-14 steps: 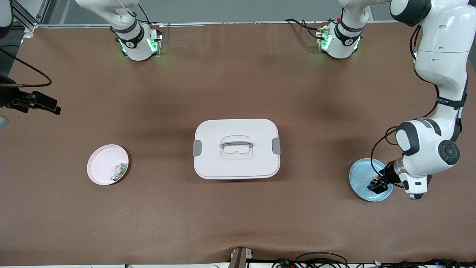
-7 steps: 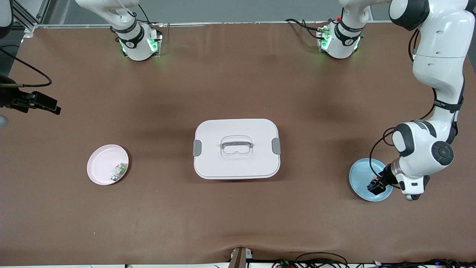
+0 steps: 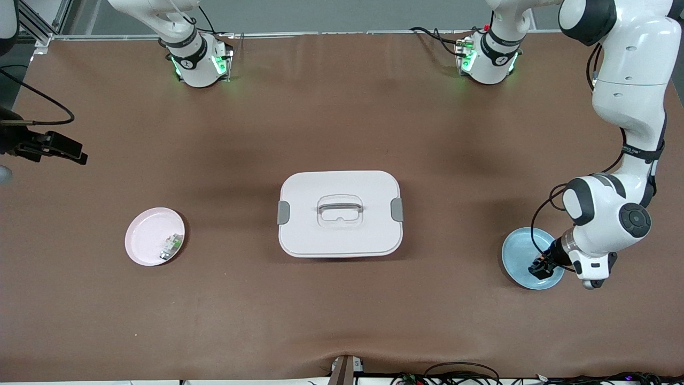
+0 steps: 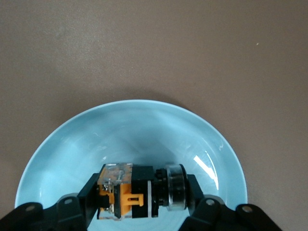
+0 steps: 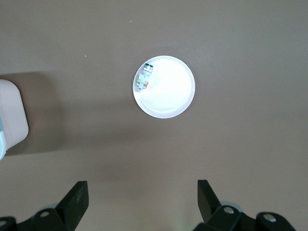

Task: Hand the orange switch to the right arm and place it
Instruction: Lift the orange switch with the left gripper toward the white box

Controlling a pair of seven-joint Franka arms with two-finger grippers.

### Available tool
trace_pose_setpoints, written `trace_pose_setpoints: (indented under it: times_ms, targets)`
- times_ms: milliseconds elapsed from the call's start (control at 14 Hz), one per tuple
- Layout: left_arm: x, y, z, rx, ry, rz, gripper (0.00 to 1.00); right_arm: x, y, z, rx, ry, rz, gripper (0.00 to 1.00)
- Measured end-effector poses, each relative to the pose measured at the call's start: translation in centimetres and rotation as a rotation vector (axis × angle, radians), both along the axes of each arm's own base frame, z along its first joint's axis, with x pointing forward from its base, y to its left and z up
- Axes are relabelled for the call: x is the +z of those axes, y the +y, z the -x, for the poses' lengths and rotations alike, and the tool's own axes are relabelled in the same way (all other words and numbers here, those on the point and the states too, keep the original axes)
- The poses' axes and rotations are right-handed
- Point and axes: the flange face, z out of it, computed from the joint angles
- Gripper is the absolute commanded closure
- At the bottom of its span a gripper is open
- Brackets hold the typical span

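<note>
Switch [image 4: 139, 191] lies in the blue plate [image 3: 515, 251] at left arm's end, long axis across the left gripper [image 4: 140, 195], which is closed on it, while right gripper [image 5: 143, 202] hangs open over table nr pink plate [image 5: 164, 86].

Your front camera looks down from high across the table [image 3: 342, 107]. The left wrist view sits close over the blue plate [image 4: 62, 144] — the right wrist view, seemingly much higher, faces the pink plate [image 5: 173, 103]; both plates also show from the front.
</note>
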Motion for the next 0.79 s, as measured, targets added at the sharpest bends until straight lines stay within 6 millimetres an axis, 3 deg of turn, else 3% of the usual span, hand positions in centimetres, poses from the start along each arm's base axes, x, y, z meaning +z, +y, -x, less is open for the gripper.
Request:
trace_pose_setpoints:
  times_ms: [143, 286, 500, 786]
  targets:
    - [0.2, -0.2, 0.2, -0.004, 0.023, 0.004, 1.00, 0.0, 0.0, 0.0, 0.000, 0.000, 0.000, 0.00]
    - [1.5, -1.1, 0.5, -0.015, 0.073, 0.018, 1.00, 0.0, 0.0, 0.0, 0.000, 0.000, 0.000, 0.00]
    - [6.1, -4.2, 0.9, -0.023, 0.136, 0.052, 1.00, 0.0, 0.0, 0.0, 0.000, 0.000, 0.000, 0.00]
    - [13.3, -10.8, 2.5, -0.019, 0.207, 0.092, 1.00, 0.0, 0.0, 0.0, 0.000, 0.000, 0.000, 0.00]
